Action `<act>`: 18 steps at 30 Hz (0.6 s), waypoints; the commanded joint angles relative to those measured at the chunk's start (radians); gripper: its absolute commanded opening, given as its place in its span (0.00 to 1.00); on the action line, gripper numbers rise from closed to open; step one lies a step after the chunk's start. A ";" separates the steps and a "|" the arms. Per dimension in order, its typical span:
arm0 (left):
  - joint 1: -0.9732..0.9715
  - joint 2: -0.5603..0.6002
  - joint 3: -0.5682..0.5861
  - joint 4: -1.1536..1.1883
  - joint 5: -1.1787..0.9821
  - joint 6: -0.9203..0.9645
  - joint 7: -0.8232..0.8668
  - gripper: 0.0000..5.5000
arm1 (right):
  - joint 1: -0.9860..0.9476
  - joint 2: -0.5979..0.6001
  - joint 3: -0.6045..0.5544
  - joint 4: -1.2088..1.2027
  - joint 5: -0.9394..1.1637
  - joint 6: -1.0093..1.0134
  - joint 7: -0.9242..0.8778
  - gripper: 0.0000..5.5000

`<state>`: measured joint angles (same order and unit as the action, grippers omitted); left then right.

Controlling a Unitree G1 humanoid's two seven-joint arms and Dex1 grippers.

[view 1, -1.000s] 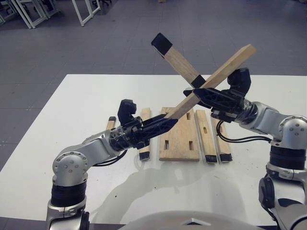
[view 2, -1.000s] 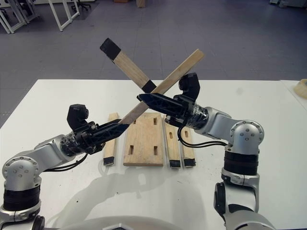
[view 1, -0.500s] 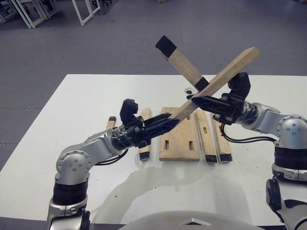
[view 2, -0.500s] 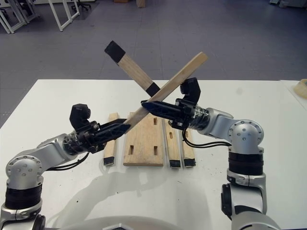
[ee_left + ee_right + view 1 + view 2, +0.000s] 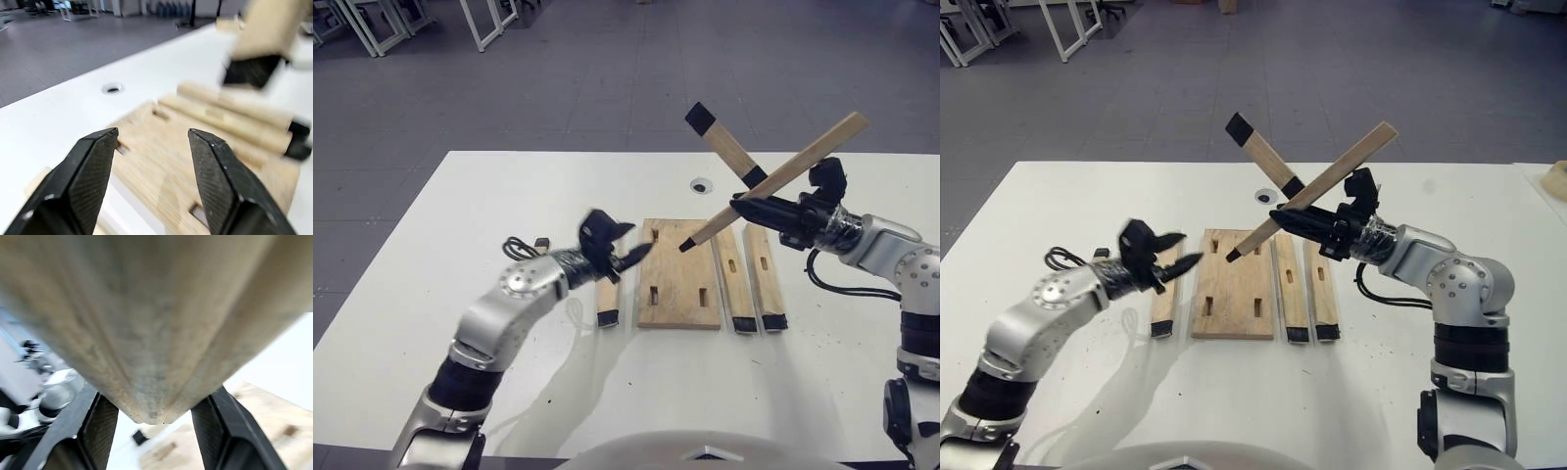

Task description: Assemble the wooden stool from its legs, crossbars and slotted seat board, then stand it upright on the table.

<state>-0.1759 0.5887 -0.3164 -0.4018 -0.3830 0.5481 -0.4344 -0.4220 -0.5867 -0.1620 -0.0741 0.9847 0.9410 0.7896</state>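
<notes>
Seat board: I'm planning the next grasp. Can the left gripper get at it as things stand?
Probably yes. The left gripper is open, just off the left edge of the seat board, with nothing between. The crossed pieces in the right gripper hang above the board's right side.

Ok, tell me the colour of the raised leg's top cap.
Black cap, on a pale wooden leg; clearest in the left eye view.

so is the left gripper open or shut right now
Open: the left gripper has its fingers apart with nothing between them, by the left edge of the seat board. The right gripper holds the crossed leg and crossbar.
</notes>
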 commanded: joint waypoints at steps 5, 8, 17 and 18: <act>0.053 0.096 -0.195 -0.029 0.288 0.023 -0.061 0.48 | 0.021 0.036 0.018 -0.031 -0.064 -0.044 -0.014 0.37; 0.055 0.100 -0.243 -0.012 0.365 0.018 -0.085 0.48 | 0.031 0.049 0.022 -0.048 -0.070 -0.043 -0.017 0.37; 0.015 0.163 -0.304 0.051 0.602 0.049 -0.130 0.48 | 0.052 0.048 0.020 -0.074 -0.109 -0.065 -0.009 0.37; 0.026 0.190 -0.311 0.047 0.620 0.040 -0.158 0.48 | 0.051 0.036 0.033 -0.073 -0.143 -0.095 0.001 0.37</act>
<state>-0.1970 0.7139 -0.5933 -0.3965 0.1956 0.5491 -0.5351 -0.3713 -0.5303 -0.1394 -0.1352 0.8872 0.8901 0.7784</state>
